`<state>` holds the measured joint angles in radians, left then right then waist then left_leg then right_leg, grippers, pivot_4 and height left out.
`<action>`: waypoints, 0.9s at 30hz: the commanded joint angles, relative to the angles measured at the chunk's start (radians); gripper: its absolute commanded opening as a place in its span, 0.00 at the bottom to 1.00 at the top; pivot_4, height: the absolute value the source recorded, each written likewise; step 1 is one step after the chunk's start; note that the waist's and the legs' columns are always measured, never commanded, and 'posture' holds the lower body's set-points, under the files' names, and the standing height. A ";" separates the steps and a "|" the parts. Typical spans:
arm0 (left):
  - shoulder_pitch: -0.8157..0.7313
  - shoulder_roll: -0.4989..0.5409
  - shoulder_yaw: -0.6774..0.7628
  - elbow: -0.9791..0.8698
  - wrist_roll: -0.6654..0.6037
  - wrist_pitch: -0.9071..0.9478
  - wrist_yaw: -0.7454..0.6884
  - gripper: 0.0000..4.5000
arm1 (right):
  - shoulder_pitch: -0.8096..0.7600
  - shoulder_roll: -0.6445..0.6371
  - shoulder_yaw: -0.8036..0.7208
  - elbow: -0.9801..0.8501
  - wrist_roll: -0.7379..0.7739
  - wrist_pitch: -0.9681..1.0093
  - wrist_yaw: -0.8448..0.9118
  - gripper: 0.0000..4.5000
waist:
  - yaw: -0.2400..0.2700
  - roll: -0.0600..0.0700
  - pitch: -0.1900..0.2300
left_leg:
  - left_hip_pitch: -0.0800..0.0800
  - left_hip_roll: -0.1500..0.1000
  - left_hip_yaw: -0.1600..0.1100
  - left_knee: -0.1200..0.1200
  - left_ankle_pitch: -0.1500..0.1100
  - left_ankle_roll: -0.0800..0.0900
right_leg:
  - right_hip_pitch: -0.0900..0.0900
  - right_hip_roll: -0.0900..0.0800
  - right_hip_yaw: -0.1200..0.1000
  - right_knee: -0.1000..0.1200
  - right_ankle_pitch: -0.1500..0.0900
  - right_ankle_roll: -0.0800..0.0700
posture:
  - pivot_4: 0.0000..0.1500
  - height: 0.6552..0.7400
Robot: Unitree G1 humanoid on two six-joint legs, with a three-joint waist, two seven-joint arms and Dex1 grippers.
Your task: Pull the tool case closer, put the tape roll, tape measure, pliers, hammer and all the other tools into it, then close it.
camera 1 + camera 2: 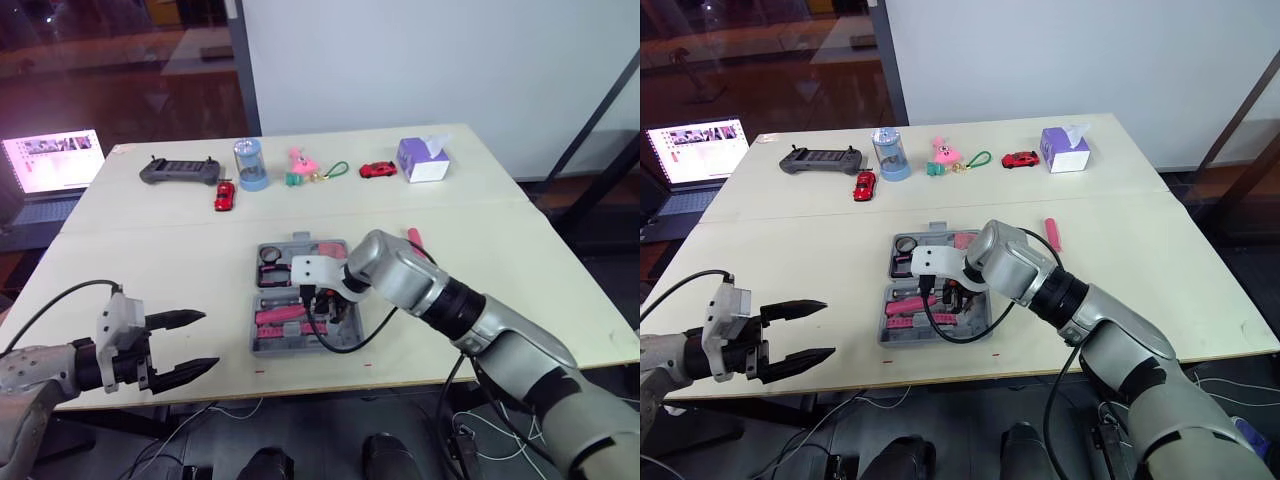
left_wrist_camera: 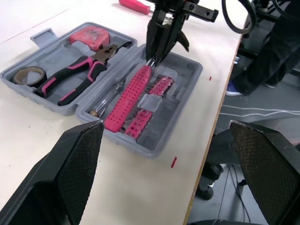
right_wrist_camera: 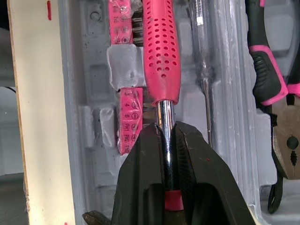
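The cream table (image 1: pixel 150 260) carries the open grey plastic tool case (image 2: pixel 159 133) near its front edge, both halves lying flat. The right gripper (image 3: pixel 165 131) hangs over the near half with its black fingers clamped on the chrome shaft of the pink-handled hammer (image 3: pixel 161 51). The perforated handle lies along the tray between the pink bit holders (image 3: pixel 126 122) and a slim clear-shafted screwdriver (image 3: pixel 201 42). The hammer's head is hidden under the fingers.

The far half holds the pink-and-black pliers (image 2: pixel 75 77), the red tape measure (image 2: pixel 91 33) and the dark tape roll (image 2: pixel 29 75). A pink-handled tool (image 1: pixel 413 237) lies loose on the table just right of the case. The left gripper (image 1: pixel 210 339) hovers wide open and empty over the table's front-left part, well apart from the case.

The step in hand looks like seating the hammer. It should go best if the hammer is kept parallel to its moulded slot and lowered until handle and head both bed flat. The fingers should part only then and lift straight up, so they do not drag the shaft back out or nudge the slim screwdriver beside it. The black cable (image 1: pixel 340 335) looping over the tray should be drawn clear with the arm.
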<state>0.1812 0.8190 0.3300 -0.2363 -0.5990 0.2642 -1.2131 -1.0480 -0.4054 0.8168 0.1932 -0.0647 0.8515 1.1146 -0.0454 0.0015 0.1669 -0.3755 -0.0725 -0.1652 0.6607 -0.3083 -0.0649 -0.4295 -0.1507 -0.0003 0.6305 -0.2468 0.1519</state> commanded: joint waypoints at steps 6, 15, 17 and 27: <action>0.006 -0.003 0.016 -0.024 -0.012 0.006 0.008 1.00 | 0.005 0.042 -0.034 0.041 -0.032 -0.046 -0.021 0.01 | -0.002 0.000 0.000 | 0.000 0.000 0.000 0.000 0.000 0.000 | 0.000 0.000 0.000 0.000 0.000 0.000 | 1.00 1.00; 0.012 -0.006 0.014 -0.026 -0.009 0.003 0.010 1.00 | 0.018 0.035 -0.025 0.060 -0.075 -0.085 -0.017 0.01 | -0.001 0.000 0.000 | 0.000 0.000 0.000 0.000 0.000 0.000 | 0.000 0.000 0.000 0.000 0.000 0.000 | 1.00 1.00; 0.012 -0.007 0.013 -0.027 -0.010 0.004 0.011 1.00 | 0.022 0.041 -0.031 0.070 -0.078 -0.091 -0.023 0.01 | 0.000 0.000 0.000 | 0.000 0.000 0.000 0.000 0.000 0.000 | 0.000 0.000 0.000 0.000 0.000 0.000 | 1.00 1.00; 0.010 -0.009 0.011 -0.028 -0.015 0.011 0.015 1.00 | 0.021 0.060 -0.098 0.080 -0.072 -0.089 -0.045 0.58 | 0.000 0.000 0.000 | 0.000 0.000 0.000 0.000 0.000 -0.001 | 0.000 0.000 0.000 0.000 0.000 0.000 | 1.00 1.00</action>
<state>0.1899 0.8116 0.3299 -0.2398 -0.6000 0.2779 -1.1970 -1.0063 -0.3517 0.7585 0.2953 -0.1401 0.7683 1.0719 -0.0450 0.0015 0.1668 -0.3753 -0.0726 -0.1652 0.6603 -0.3079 -0.0655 -0.4296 -0.1508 -0.0001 0.6307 -0.2467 0.1519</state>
